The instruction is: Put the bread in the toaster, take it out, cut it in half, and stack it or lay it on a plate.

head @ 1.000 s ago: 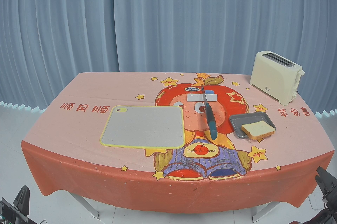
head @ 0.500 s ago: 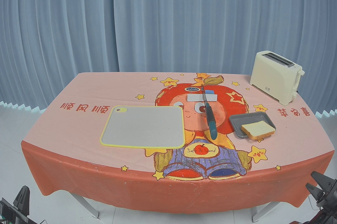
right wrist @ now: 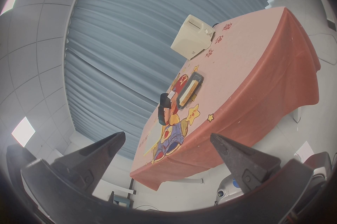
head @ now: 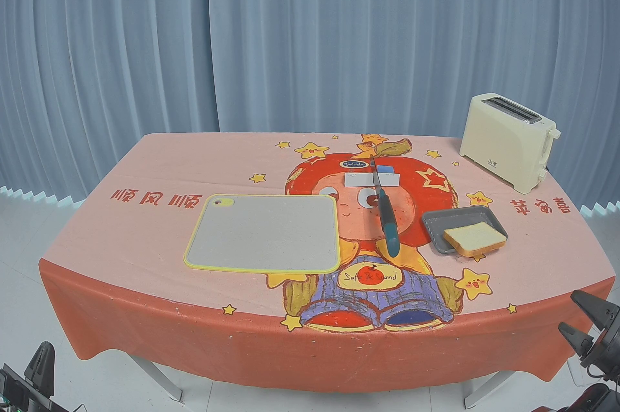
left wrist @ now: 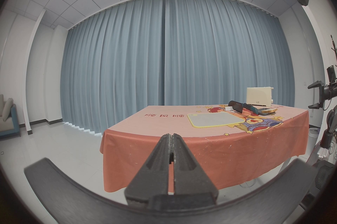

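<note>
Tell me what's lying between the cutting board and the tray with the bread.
A knife with a blue handle lies between the cutting board and the tray, touching neither. The head view shows this plainly.

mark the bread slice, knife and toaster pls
bread slice (head: 475,236): head view, middle of its top face.
knife (head: 388,225): head view, on the blue handle.
toaster (head: 504,143): head view, on the side wall facing the camera.
</note>
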